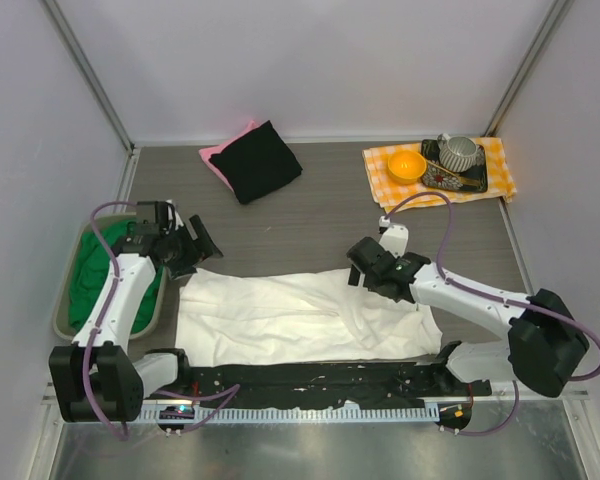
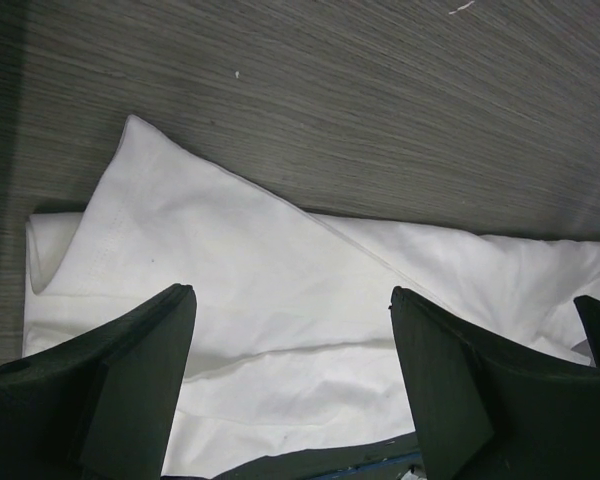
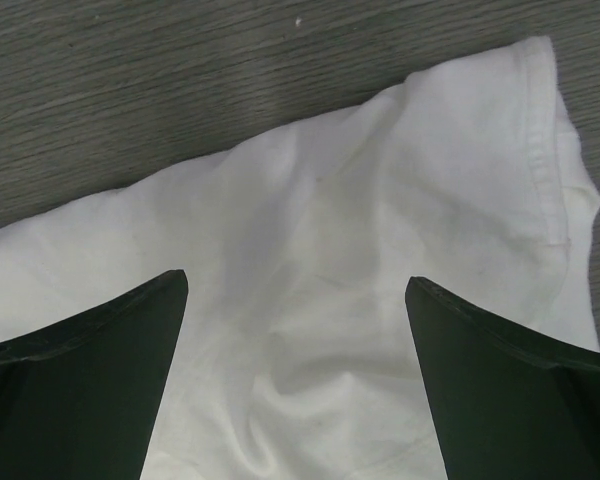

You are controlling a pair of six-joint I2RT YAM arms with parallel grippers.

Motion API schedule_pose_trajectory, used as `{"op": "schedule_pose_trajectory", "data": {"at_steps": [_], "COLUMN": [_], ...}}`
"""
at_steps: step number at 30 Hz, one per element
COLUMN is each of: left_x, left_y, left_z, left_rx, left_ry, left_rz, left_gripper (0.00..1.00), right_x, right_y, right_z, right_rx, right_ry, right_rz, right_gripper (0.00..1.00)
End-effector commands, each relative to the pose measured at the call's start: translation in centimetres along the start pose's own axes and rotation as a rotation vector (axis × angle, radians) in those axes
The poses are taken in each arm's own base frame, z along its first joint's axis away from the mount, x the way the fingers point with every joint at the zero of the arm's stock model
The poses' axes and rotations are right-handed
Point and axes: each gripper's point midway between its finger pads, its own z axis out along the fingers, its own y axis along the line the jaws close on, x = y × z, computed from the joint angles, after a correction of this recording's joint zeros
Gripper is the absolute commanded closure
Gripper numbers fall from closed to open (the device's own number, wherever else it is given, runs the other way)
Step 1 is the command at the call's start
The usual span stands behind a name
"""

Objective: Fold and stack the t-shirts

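Grey tabletop [image 1: 330, 205]: bin [image 1: 62, 300] holds green tee [image 1: 85, 285]; left hand [image 1: 202, 250], right hand [image 1: 365, 272] gape empty over white tee [image 1: 300, 320].

Four shirts: one white shirt [image 1: 300, 320], one black shirt [image 1: 262, 160], one pink shirt [image 1: 215, 158], one green shirt [image 1: 85, 288]. Beyond the white shirt — one bowl [image 1: 407, 165], one cup [image 1: 460, 152], one checked cloth [image 1: 380, 178].

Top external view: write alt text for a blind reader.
A white t-shirt lies spread on the table, the left hand open at its left end, the right hand open over its right part. Behind, a folded black t-shirt rests on a pink one; a green one fills the left bin.
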Motion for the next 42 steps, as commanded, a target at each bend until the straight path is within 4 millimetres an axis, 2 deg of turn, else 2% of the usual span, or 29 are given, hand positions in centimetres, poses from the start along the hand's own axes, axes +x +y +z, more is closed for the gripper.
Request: {"op": "schedule_pose_trajectory", "data": {"at_steps": [1, 4, 11, 16, 17, 18, 19, 20, 21, 22, 23, 24, 26, 27, 28, 29, 30, 32, 33, 36, 38, 39, 41, 42], "left_x": [-0.2, 0.1, 0.0, -0.2, -0.3, -0.3, -0.3, -0.4, -0.4, -0.4, -0.5, -0.4, -0.4, -0.2, -0.2, 0.0, 0.3, 0.3, 0.4, 0.7, 1.0, 1.3, 1.4, 1.6], "left_y": [-0.6, -0.3, -0.2, -0.4, -0.4, -0.3, -0.3, -0.2, -0.2, -0.1, -0.1, -0.1, -0.3, -0.4, -0.6, -0.7, -0.7, -0.7, -0.6, -0.4, -0.4, -0.3, -0.3, -0.3], "left_z": [-1.2, -0.9, -0.9, -1.1, -1.2, -1.3, -1.3, -1.3, -1.4, -1.4, -1.5, -1.4, -1.7, -1.5, -1.7, -1.7, -1.6, -1.8, -1.8, -1.6, -1.4, -1.2, -1.1, -1.1], "left_rx": [0.031, 0.02, 0.014, 0.019, 0.017, 0.015, 0.011, 0.008, 0.007, 0.001, 0.001, 0.002, 0.012, 0.024, 0.04, 0.047, 0.049, 0.057, 0.053, 0.049, 0.051, 0.052, 0.057, 0.06], "left_ry": [-0.037, -0.031, -0.031, -0.041, -0.043, -0.045, -0.051, -0.058, -0.068, -0.073, -0.08, -0.082, -0.089, -0.085, -0.093, -0.091, -0.084, -0.097, -0.098, -0.088, -0.071, -0.062, -0.059, -0.056], "left_rz": [0.034, 0.03, 0.034, 0.037, 0.035, 0.034, 0.033, 0.029, 0.027, 0.022, 0.013, 0.008, -0.011, -0.018, -0.023, -0.03, -0.043, -0.042, -0.043, -0.044, -0.047, -0.049, -0.047, -0.049], "left_gripper": [0.17, 0.17, 0.17, 0.17, 0.17, 0.16, 0.17, 0.17, 0.16, 0.16, 0.16, 0.16, 0.16, 0.16, 0.16, 0.16, 0.16, 0.16, 0.17, 0.17, 0.17, 0.17, 0.17, 0.17], "right_x": [-0.7, 0.0, 1.2, 1.4, 1.4, 0.3, 1.0, 0.7, -1.5, -0.9, -1.8, -4.6, -5.5, -9.0, -10.0, -8.9, -12.7, -14.2, -16.0, -18.1, -19.4, -20.0, -21.3, -19.7], "right_y": [3.9, 4.7, 4.3, 4.1, 4.3, 5.5, 5.7, 6.0, 7.7, 8.0, 8.5, 10.5, 12.0, 14.3, 15.5, 16.2, 19.1, 21.2, 23.4, 26.7, 27.1, 27.2, 26.2, 25.2], "right_z": [0.9, 1.7, 4.7, 9.0, 9.6, 10.2, 11.5, 12.3, 12.7, 14.0, 14.6, 14.8, 16.6, 16.8, 17.2, 19.4, 18.5, 19.6, 20.1, 21.4, 21.4, 20.8, 20.2, 21.5], "right_rx": [-0.135, -0.156, -0.127, -0.084, -0.081, -0.099, -0.081, -0.075, -0.107, -0.084, -0.083, -0.12, -0.123, -0.168, -0.191, -0.181, -0.246, -0.274, -0.316, -0.42, -0.482, -0.515, -0.518, -0.492], "right_ry": [0.025, 0.067, 0.119, 0.169, 0.185, 0.178, 0.21, 0.219, 0.187, 0.209, 0.205, 0.166, 0.177, 0.131, 0.131, 0.179, 0.154, 0.154, 0.146, 0.13, 0.142, 0.135, 0.098, 0.103], "right_rz": [0.07, 0.086, 0.113, 0.17, 0.177, 0.181, 0.17, 0.168, 0.163, 0.141, 0.137, 0.145, 0.106, 0.121, 0.099, 0.076, 0.084, 0.049, 0.046, 0.053, 0.112, 0.123, 0.141, 0.13], "right_gripper": [0.03, 0.03, 0.04, 0.04, 0.04, 0.04, 0.04, 0.04, 0.04, 0.04, 0.04, 0.04, 0.04, 0.03, 0.04, 0.04, 0.03, 0.04, 0.03, 0.04, 0.03, 0.03, 0.02, 0.01]}}
